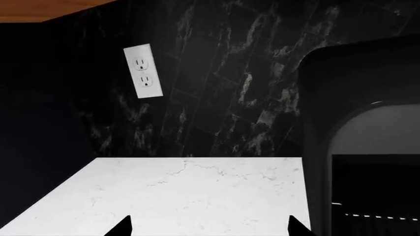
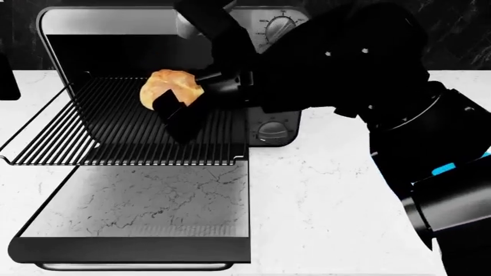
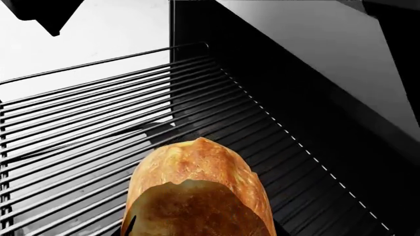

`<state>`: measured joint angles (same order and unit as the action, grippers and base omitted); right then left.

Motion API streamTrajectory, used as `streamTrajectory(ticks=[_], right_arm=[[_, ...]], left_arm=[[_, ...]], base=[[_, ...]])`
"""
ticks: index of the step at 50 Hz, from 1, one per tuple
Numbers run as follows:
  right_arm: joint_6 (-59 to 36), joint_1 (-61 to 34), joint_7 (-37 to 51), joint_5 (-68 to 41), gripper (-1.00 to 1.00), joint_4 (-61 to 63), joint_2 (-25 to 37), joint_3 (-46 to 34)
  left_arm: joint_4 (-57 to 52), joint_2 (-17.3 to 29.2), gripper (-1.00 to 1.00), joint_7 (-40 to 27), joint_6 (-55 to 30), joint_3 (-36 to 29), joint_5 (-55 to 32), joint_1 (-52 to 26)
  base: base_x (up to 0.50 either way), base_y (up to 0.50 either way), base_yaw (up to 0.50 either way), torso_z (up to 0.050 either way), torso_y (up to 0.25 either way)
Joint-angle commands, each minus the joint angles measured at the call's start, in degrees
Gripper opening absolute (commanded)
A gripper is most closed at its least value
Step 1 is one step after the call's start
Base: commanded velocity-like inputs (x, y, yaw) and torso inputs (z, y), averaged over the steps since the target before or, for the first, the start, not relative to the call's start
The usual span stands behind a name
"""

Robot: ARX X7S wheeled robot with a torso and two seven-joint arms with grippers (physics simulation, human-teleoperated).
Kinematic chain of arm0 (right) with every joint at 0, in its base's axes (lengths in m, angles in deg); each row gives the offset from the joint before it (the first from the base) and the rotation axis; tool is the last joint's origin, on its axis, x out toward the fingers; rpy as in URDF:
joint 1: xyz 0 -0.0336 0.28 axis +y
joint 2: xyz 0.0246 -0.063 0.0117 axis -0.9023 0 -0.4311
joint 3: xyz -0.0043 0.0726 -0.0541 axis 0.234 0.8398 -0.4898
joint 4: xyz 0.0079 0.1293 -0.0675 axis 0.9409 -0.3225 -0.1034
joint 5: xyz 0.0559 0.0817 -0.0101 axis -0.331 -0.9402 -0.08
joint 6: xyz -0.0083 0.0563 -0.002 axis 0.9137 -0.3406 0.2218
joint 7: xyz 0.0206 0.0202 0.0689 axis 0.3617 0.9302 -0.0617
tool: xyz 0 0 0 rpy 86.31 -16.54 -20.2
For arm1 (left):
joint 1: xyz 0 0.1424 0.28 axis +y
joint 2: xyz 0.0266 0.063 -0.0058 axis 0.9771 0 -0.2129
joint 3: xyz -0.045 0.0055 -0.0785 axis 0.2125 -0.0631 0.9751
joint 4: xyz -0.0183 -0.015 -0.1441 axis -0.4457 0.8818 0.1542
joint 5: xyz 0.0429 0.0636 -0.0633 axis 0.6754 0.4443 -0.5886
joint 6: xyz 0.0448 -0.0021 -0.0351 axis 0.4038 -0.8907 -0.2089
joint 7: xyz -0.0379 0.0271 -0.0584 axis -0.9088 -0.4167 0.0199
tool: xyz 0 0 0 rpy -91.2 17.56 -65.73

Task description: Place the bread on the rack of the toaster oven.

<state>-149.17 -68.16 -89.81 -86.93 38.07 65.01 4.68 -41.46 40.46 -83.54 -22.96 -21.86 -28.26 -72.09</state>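
Observation:
The toaster oven (image 2: 270, 26) stands on the counter with its glass door (image 2: 138, 201) dropped flat. The black wire rack (image 2: 115, 138) is pulled out over the door. My right gripper (image 2: 178, 109) is shut on the golden-brown bread (image 2: 169, 86) and holds it over the rack's back right part. In the right wrist view the bread (image 3: 196, 191) fills the space between the fingers, with the rack's bars (image 3: 78, 123) beneath. My left gripper (image 1: 210, 228) is open and empty over the white counter (image 1: 184, 191), beside the oven's dark side (image 1: 354, 98).
The oven's knobs (image 2: 274, 131) sit in a column to the right of the rack. A white wall outlet (image 1: 142, 71) is on the black marble backsplash. White marble counter (image 2: 330, 201) lies to the right of the door.

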Motion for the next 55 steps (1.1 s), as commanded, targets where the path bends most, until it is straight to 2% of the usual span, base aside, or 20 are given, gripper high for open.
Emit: streamTrajectory(ticks=[1,13,14,46,55], right_arm=[[0.8,-0.2,-3.9,2.8,-1.00,-1.4,-1.5,-2.4],[1.3,-0.2,-3.7,2.0,-1.00,-0.1,-0.9,-2.1],[1.4,-0.2,-3.6,1.8,1.00,-0.1,-0.9,-1.9],[4.0,-2.1,0.7,0.6,1.00,5.6,2.2,1.7],[2.9,0.0,7.6,-3.3,1.00,12.0,5.7,5.7]], left_arm=[[0.2,-0.6,1.00,0.9,0.3,0.7,-0.6,0.0],[0.5,-0.5,1.00,0.8,0.2,0.5,-0.8,-0.4],[0.6,-0.6,1.00,0.8,0.3,0.3,-0.8,-0.6],[-0.1,-0.2,1.00,0.7,-0.5,-0.1,-1.7,-0.9],[0.0,-0.1,1.00,0.6,-0.6,-0.5,-1.7,-1.2]], base=[[0.00,0.00,0.00,0.000,0.000],[0.00,0.00,0.00,0.000,0.000],[0.00,0.00,0.00,0.000,0.000],[0.00,0.00,0.00,0.000,0.000],[0.00,0.00,0.00,0.000,0.000]])
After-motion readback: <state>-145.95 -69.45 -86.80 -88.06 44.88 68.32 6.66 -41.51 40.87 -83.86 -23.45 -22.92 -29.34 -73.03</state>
